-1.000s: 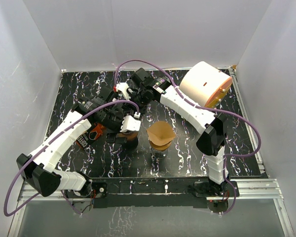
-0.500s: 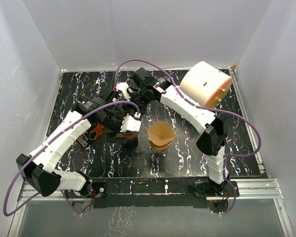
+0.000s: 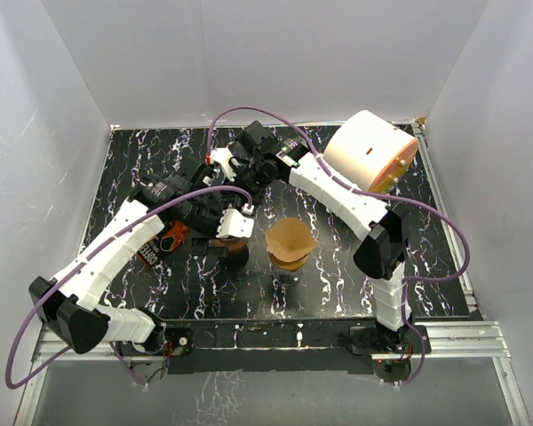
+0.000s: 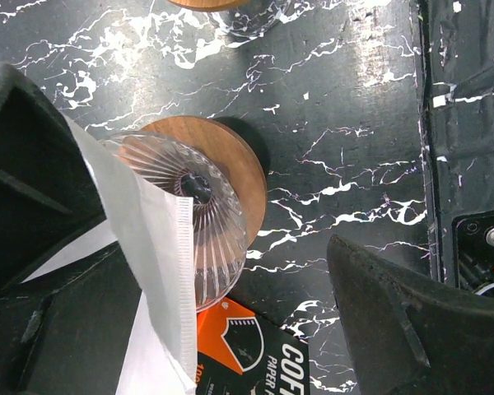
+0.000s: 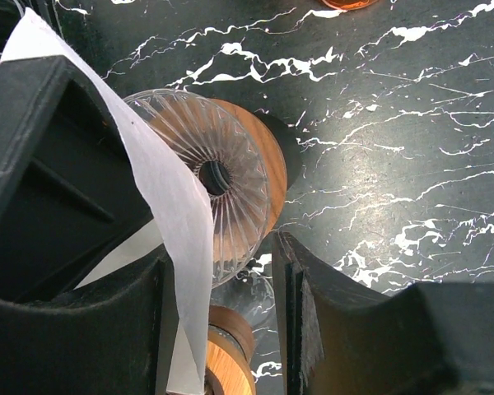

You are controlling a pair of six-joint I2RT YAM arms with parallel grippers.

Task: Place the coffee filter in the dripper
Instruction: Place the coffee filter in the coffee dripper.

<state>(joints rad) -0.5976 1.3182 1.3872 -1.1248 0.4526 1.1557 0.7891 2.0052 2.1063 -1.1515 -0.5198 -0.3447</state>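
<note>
Coffee filter (image 4: pixel 160 271), white, stands on edge over the rim of the glass dripper (image 4: pixel 218 214), lying along one finger of each gripper; I judge that leaves it poised to drop into the cone. My left gripper (image 4: pixel 230 271) gapes wide above the dripper. Beyond the dripper, the right gripper (image 5: pixel 222 255) leans in, jaws partly apart. I cannot tell what pins the paper

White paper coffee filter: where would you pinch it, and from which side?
Probably pinch the white paper coffee filter near its crimped seam edge, squeezing across its two faces from above. It looks spread open and stands edge-up by the ribbed glass dripper, so only its faces offer a hold.
</note>
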